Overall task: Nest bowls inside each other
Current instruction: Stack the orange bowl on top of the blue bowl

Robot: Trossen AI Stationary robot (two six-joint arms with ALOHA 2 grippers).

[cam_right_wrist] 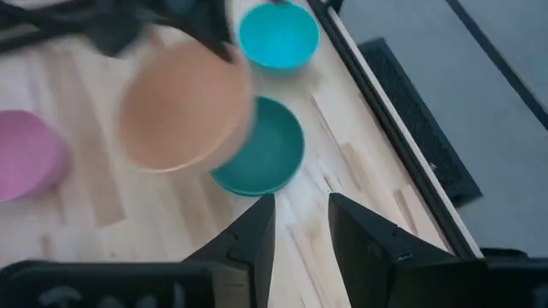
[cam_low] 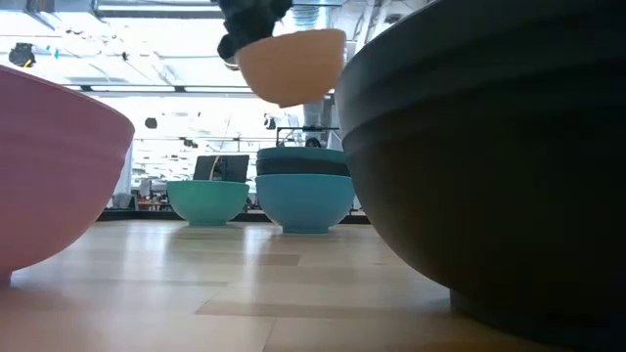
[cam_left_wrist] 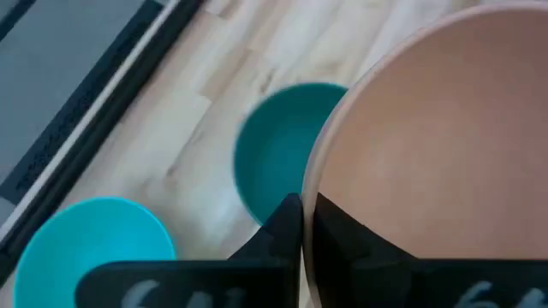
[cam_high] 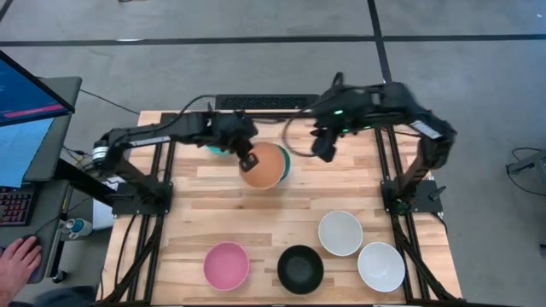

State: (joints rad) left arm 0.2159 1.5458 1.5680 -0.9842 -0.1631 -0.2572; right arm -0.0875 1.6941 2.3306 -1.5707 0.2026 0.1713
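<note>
A: Where is the orange bowl [cam_high: 263, 165] right now?

B: In the air. The left gripper [cam_high: 248, 159] has its jaws clamped on the rim, one finger inside and one outside. In the low view it hangs well above the surface, mouth up and roughly level.

A: And where does it need to go?

B: My guess is the stack [cam_low: 304, 189] near the back edge of the surface: a dark teal bowl [cam_right_wrist: 265, 150] on top, with a blue one [cam_low: 305, 207] under it and perhaps a dark one between. From above, the carried bowl already overlaps the stack but sits a little to the left of it. It should travel slightly to the right, then straight down.

A: Does orientation matter?

B: Both bowls are round and open upward, so only the vertical axes must line up. Turning the carried bowl about that axis changes nothing.

A: What about the other arm?

B: The right gripper [cam_high: 325, 147] hovers beside the stack, jaws apart and empty. It is near, but the left arm holds the piece.

A: Anything else waiting?

B: A cyan bowl [cam_right_wrist: 277, 36] stands beside the stack. Pink [cam_high: 226, 264], black [cam_high: 300, 268] and two white bowls [cam_high: 340, 233] sit near the front edge.
</note>
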